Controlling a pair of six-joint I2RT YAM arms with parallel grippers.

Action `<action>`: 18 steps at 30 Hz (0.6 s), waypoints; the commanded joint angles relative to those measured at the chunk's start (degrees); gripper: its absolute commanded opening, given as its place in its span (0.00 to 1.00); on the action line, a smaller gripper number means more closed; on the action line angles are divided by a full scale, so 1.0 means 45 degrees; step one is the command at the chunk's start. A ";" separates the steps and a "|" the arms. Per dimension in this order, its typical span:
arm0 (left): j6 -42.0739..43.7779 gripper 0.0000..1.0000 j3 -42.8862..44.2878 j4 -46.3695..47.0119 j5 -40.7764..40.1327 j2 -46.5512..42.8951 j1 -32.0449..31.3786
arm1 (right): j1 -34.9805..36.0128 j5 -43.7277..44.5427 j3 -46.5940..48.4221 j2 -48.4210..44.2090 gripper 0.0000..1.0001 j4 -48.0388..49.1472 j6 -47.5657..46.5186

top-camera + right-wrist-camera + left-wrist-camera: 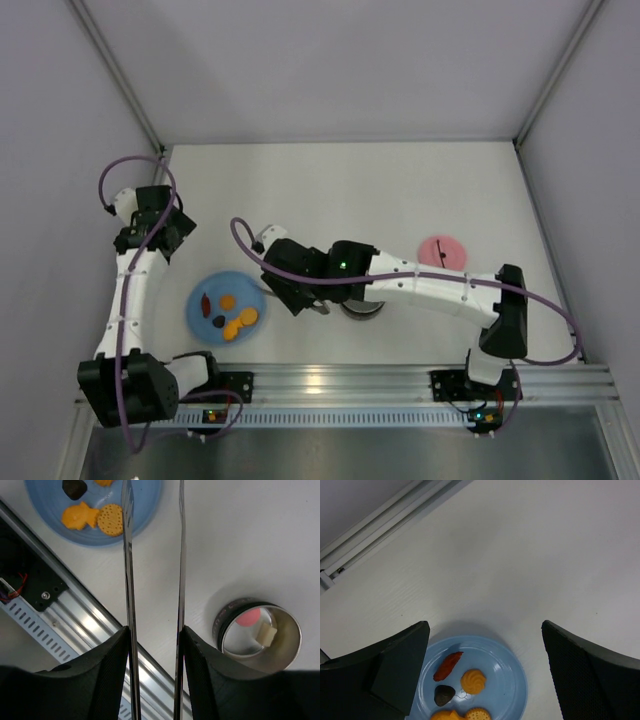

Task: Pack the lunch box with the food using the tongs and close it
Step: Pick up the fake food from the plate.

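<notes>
right claw clamped on tongs, tips at plate; mid-packing, next squeeze a food piece, carry to lunch box. left claw apart.

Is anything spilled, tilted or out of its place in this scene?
Nothing stands out. The food lies on the blue plate or inside the upright lunch box, none spilled. The lid lies flat; the right gripper holds the tongs straight.

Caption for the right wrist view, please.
Right gripper holds the tongs aimed at the blue plate; open lunch box alongside.
</notes>
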 commanded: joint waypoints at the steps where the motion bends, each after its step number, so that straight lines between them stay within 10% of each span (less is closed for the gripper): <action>1: -0.0366 0.99 0.0075 0.0281 0.1846 0.0391 0.0789 | -0.0280 -0.0977 0.1414 0.0618 0.45 0.1261 -0.0811; 18: -0.0738 0.99 -0.0823 0.0848 0.2060 -0.0058 0.2586 | -0.0299 -0.2637 0.4189 0.3901 0.43 0.1456 -0.1456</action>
